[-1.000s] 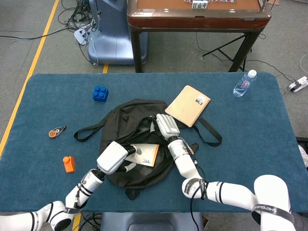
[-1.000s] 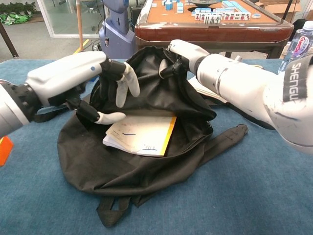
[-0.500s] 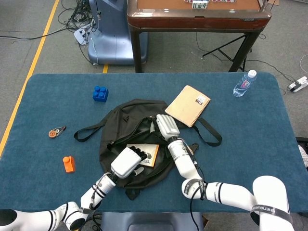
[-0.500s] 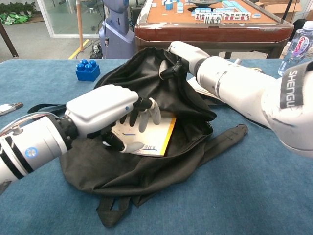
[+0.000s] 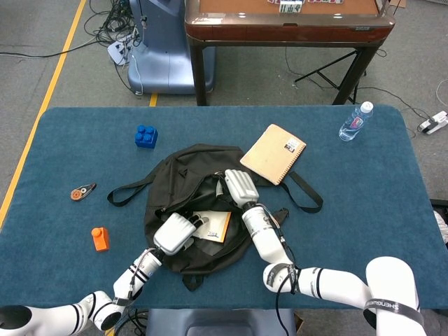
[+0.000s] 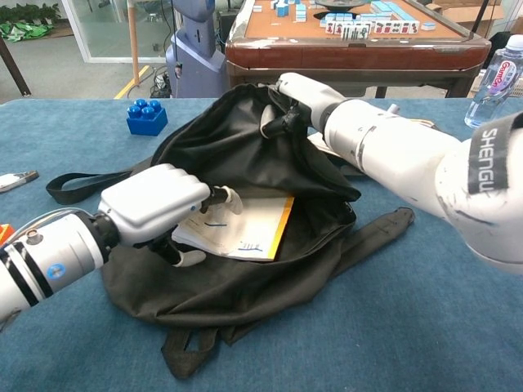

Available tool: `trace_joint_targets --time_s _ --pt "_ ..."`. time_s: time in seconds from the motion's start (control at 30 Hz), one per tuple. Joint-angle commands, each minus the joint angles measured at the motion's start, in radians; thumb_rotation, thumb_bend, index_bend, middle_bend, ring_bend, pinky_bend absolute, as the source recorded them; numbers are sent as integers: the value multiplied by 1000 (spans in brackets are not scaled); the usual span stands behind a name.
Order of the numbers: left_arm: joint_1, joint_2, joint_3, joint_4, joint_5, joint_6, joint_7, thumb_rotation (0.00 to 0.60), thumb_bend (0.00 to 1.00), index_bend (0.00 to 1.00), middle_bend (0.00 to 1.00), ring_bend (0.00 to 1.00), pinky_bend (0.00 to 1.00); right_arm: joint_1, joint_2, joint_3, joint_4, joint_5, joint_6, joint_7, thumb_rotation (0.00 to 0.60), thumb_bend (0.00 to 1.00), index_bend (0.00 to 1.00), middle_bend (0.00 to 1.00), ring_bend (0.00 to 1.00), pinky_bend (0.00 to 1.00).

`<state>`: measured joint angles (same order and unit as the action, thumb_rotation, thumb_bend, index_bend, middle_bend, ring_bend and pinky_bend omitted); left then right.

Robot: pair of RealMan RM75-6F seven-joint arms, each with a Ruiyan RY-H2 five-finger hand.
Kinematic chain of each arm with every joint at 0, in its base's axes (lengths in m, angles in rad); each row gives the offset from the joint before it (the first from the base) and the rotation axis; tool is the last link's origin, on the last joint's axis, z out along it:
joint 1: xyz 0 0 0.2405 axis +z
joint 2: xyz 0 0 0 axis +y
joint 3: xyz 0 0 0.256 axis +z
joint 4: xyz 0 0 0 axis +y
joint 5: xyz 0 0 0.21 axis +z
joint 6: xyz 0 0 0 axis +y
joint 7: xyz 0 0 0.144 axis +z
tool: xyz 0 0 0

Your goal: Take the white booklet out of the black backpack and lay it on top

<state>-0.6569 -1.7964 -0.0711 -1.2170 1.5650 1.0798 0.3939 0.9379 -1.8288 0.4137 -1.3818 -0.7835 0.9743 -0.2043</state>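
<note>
The black backpack (image 5: 183,183) (image 6: 245,286) lies open in the middle of the blue table. Inside its mouth lies the white booklet (image 5: 214,225) (image 6: 245,224), which has an orange edge. My left hand (image 5: 174,233) (image 6: 155,204) is at the booklet's left edge, with spread fingers on top and the thumb beside the near edge. My right hand (image 5: 240,187) (image 6: 298,91) grips the upper lip of the backpack's opening and holds it raised.
A tan spiral notebook (image 5: 274,152) lies on the backpack's far right strap. A water bottle (image 5: 355,121) (image 6: 494,77) stands at the far right. A blue brick (image 5: 145,135) (image 6: 147,117), a small tool (image 5: 82,191) and an orange piece (image 5: 100,239) lie to the left.
My left hand came down from above the bag, then slid left to the booklet's edge as its fingers opened wider. The right hand kept its hold on the flap.
</note>
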Motion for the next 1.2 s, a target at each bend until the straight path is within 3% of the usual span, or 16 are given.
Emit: trace_joint_targets --time_s 0.03,0.37,0.5,0.7,0.97,1.2 --pt "-2 -10 6 32 6 12 7 600 273 289 370 357 407 -1 -3 0 -1 2 3 -3 600 796 733 477 466 604" --pt "-10 -42 12 111 20 37 18 600 272 258 337 332 384 0 -10 7 -4 11 6 -10 600 796 733 476 465 604" --pt "-11 -41 18 110 17 34 33 600 273 251 331 330 381 -45 51 -13 -40 -12 -5 22 600 796 733 476 466 604" --pt "-12 -30 13 78 0 24 76 600 273 235 309 328 373 -55 63 -21 -47 -26 -19 42 600 796 733 476 466 604" --pt "-27 -57 -15 90 -49 -10 117 600 273 251 309 328 373 -59 67 -23 -57 -29 -13 41 600 797 733 476 465 604" --pt "-42 -91 -29 140 -50 4 88 600 272 332 311 330 373 -60 68 -23 -60 -25 -13 41 600 797 733 476 466 604"
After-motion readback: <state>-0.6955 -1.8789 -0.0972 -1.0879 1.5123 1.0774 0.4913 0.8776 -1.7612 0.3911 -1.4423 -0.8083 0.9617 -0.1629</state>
